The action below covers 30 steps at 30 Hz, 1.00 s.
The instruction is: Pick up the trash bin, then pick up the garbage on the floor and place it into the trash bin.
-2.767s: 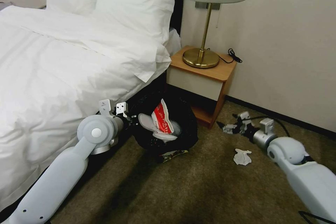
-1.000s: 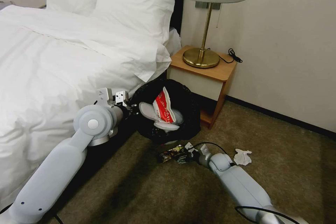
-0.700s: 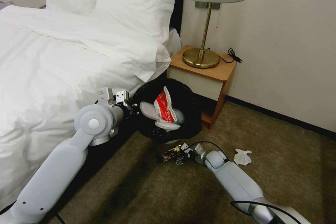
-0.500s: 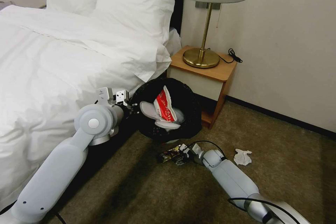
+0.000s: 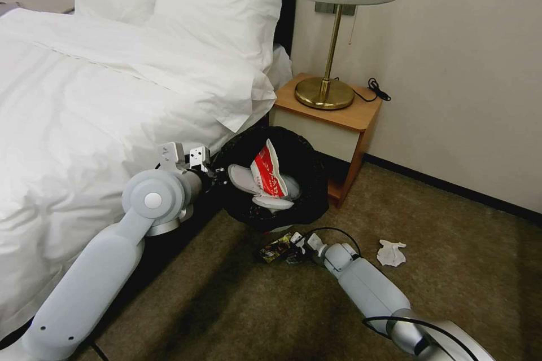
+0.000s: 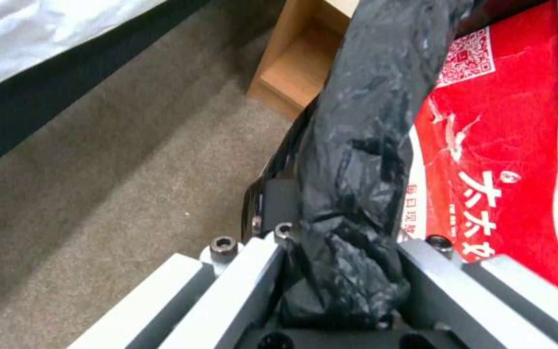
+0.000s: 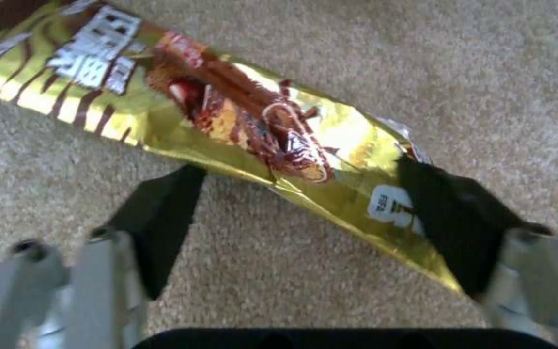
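Carpet runs between the bed (image 5: pixel 84 96) and the nightstand (image 5: pixel 330 118), and the trash bin (image 5: pixel 307 180), lined with black plastic, hangs tilted above it beside the bed's edge. The left gripper (image 6: pixel 340 271) is clamped on a bunched fold of the bin's bag at the rim, and inside the mouth sit white slippers (image 5: pixel 251 183) and a red wrapper (image 5: pixel 265 172). Low on the floor just in front of the bin, the right gripper (image 7: pixel 305 213) has its jaws spread wide, straddling one end of the gold-brown snack packet (image 7: pixel 227 121), which lies flat on the carpet; one dark pad overlaps the packet's end and the other stands just off its edge. A crumpled white tissue (image 5: pixel 390 252) lies apart to the right, untouched. The risks, as I judge them: the packet is thin and slick, so closing jaws could slide over the foil or pinch only a corner, and it might slip out on the lift. The pads could also dig into the carpet pile and miss the film. The bin is held by plastic alone, which could stretch or pull free, and its tilt could let the slippers tumble out.
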Tool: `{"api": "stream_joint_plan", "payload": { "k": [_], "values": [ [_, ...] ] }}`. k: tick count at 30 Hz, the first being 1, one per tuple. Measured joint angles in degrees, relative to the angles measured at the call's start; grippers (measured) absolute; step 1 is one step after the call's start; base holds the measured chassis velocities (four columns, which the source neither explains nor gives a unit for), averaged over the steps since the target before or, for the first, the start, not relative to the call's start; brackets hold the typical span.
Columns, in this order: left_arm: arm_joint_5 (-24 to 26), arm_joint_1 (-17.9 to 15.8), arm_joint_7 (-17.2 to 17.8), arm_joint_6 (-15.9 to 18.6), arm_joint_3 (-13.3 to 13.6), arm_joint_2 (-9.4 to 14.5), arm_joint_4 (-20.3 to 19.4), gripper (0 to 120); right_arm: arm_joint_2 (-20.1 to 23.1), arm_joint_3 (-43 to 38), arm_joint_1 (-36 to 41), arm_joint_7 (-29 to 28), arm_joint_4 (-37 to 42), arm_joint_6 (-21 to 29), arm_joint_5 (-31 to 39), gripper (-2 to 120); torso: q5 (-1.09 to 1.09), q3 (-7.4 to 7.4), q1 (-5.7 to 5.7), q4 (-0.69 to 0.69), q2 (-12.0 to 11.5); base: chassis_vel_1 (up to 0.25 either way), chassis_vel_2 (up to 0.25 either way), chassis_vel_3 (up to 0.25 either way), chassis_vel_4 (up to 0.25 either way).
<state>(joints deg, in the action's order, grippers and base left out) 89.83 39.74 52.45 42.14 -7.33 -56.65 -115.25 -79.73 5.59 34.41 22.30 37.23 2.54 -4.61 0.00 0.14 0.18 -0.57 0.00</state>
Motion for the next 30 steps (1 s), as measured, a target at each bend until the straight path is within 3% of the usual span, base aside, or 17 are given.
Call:
{"api": "stream_joint_plan", "payload": {
  "k": [8, 11, 14, 21, 30],
  "values": [
    [0.0, 0.1, -0.2, 0.0, 0.2, -0.4, 0.2, 0, -0.4, 0.2, 0.1, -0.4, -0.5, -0.1, -0.3, 51, 0.00, 0.00, 0.00, 0.00, 0.0, 0.000, 0.000, 0.000, 0.000],
    [-0.1, -0.1, -0.7, 0.0, 0.2, -0.5, 0.3, 0, -0.9, 0.5, 0.1, -1.2, -1.1, -0.1, -0.4, 33, 0.00, 0.00, 0.00, 0.00, 0.0, 0.000, 0.000, 0.000, 0.000],
    [-0.1, -0.1, -0.7, 0.0, 0.2, -0.5, 0.4, 0, -1.2, 0.5, 0.0, -1.5, -1.5, -0.1, -0.4, 28, 0.00, 0.00, 0.00, 0.00, 0.0, 0.000, 0.000, 0.000, 0.000],
    [-0.1, -0.1, -0.7, 0.0, 0.2, -0.6, 0.4, 0, -1.7, 0.0, -0.1, -3.4, -1.9, -0.1, -0.3, 0, 0.00, 0.00, 0.00, 0.00, 0.0, 0.000, 0.000, 0.000, 0.000],
    [-0.5, -0.3, -0.7, 0.0, 0.3, -1.0, 0.7, 0, 1.1, -2.0, 2.1, -4.4, 3.9, 2.0, 0.9, 0, 0.01, 0.00, 0.00, 0.01, 0.0, 0.000, 0.000, 0.000, 0.000]
  ]
}}
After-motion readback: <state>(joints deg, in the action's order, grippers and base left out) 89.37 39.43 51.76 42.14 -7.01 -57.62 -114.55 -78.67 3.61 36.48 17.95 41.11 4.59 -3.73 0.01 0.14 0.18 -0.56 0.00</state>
